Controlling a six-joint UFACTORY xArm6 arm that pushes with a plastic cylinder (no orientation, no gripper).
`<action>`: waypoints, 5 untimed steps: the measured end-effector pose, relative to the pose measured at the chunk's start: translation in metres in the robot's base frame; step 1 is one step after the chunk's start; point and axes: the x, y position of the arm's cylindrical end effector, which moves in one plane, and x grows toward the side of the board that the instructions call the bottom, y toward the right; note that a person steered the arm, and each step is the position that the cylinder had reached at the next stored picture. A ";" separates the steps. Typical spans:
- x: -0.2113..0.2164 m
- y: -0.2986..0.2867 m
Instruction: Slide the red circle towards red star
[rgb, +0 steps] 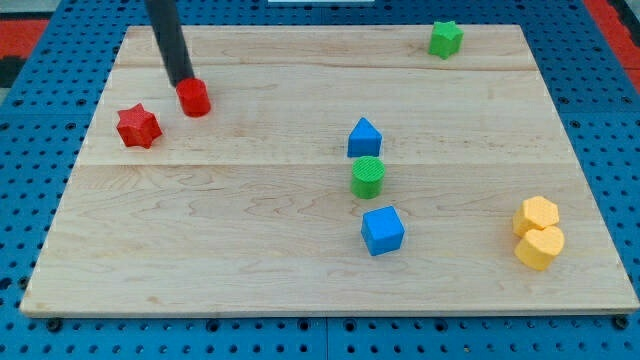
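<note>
At the upper left of the frame sits the red star, with the red circle just beside it to the right. My tip, a bare rod end effector holding nothing, touches the circle's upper-left edge. I judge the slide nearly finished; next I should work round to its right side and nudge leftward across the bench.
</note>
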 end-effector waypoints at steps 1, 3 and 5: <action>0.031 0.004; 0.009 0.036; 0.042 0.097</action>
